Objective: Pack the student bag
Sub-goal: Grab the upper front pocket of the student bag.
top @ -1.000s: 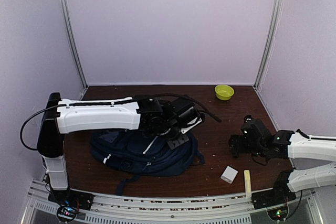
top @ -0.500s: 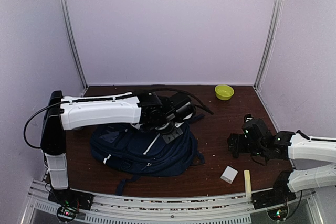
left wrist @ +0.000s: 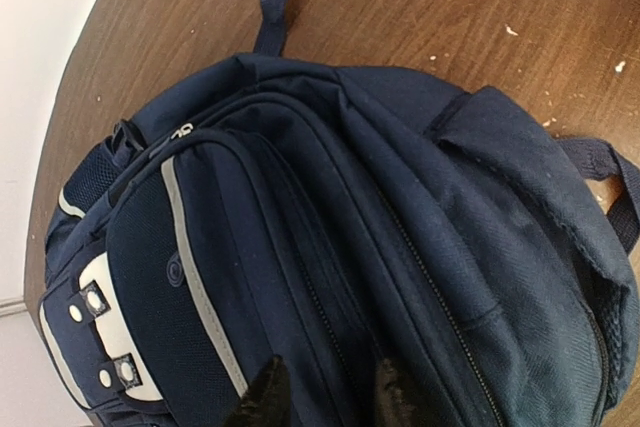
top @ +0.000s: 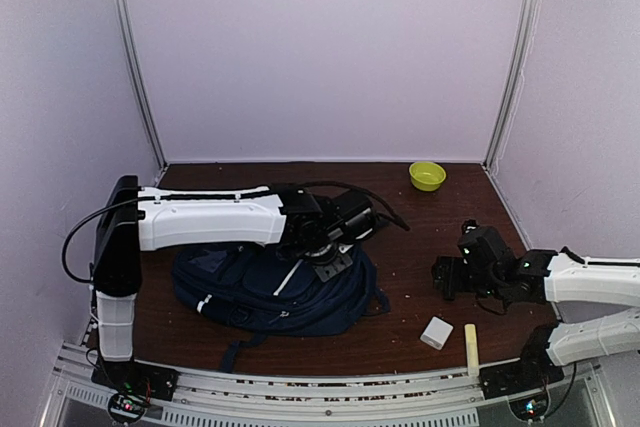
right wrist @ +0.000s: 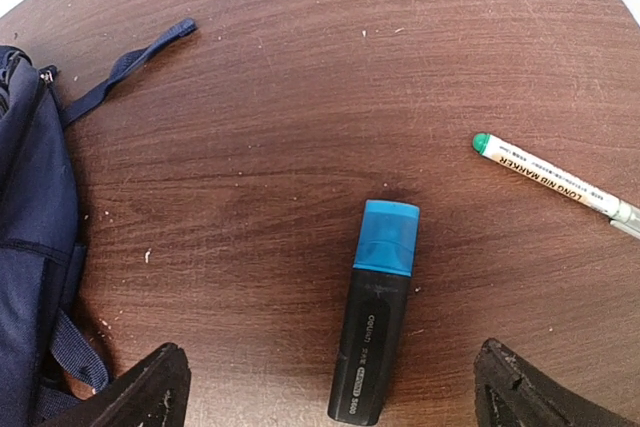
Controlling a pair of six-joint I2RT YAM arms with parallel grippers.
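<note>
The student bag (top: 265, 292), navy blue with a white stripe and a white dotted patch, lies flat at the left-centre of the table. In the left wrist view the student bag (left wrist: 330, 207) fills the frame, zips running diagonally. My left gripper (top: 326, 261) is down on the bag's upper right part. The same gripper (left wrist: 330, 397) has its jaws a narrow gap apart, with a zip ridge of the fabric between the fingertips (left wrist: 265, 392). My right gripper (right wrist: 335, 387) hangs wide open over a black highlighter (right wrist: 375, 327) with a blue cap, right of the bag, touching nothing.
A white marker (right wrist: 550, 182) with a green cap lies right of the highlighter. A white box (top: 436, 332) and a pale yellow stick (top: 471, 347) lie near the front edge. A green bowl (top: 427, 175) sits at the back right. A loose bag strap (right wrist: 125, 67) trails onto the wood.
The left arm has drawn its gripper back to the left and down onto the bag, and its jaws have narrowed. The right arm has barely moved.
</note>
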